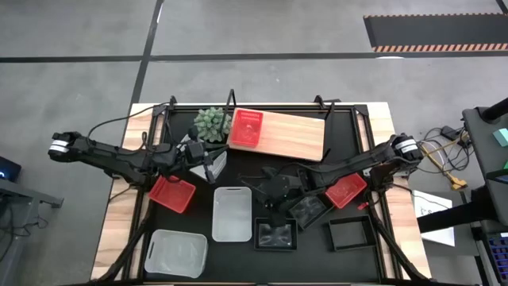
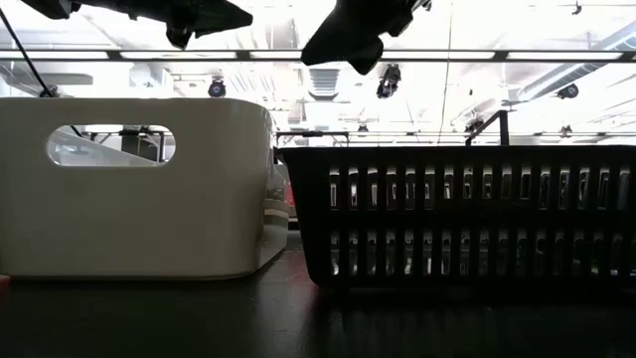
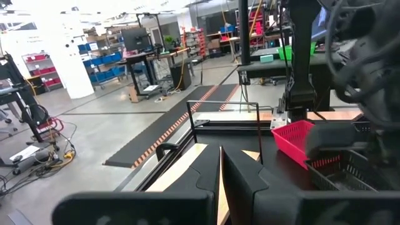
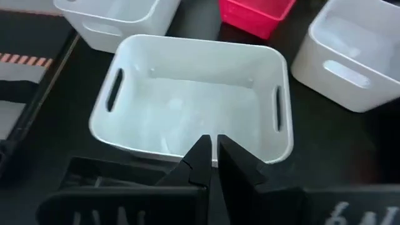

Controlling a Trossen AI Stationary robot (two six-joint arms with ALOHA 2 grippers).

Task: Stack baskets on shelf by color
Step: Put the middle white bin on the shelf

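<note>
Nearest the low camera stood a white basket (image 2: 134, 189) and, just beside it, a black basket (image 2: 467, 214), both upright on the black mat (image 1: 373, 187). Taking the wooden shelf (image 1: 290, 135) as landmark, that board lay with its long axis across the table's far side, and one red basket (image 1: 246, 129) sat on its left end, long axis pointing front to back, empty, with the green plant (image 1: 211, 124) just beside it. A second white basket (image 1: 232, 213) lay well in front of the shelf, long axis also front to back, and the right wrist view showed nothing inside it (image 4: 194, 94). Another red basket (image 1: 172, 194) lay tilted to the shelf's front-left, a third (image 1: 345, 191) to its front-right. The left gripper (image 1: 208, 167) reached in low near the shelf's left corner, its jaws pressed together and empty. The right gripper (image 1: 266, 184) stretched in front of the shelf beside the white basket, jaws likewise closed on nothing.
</note>
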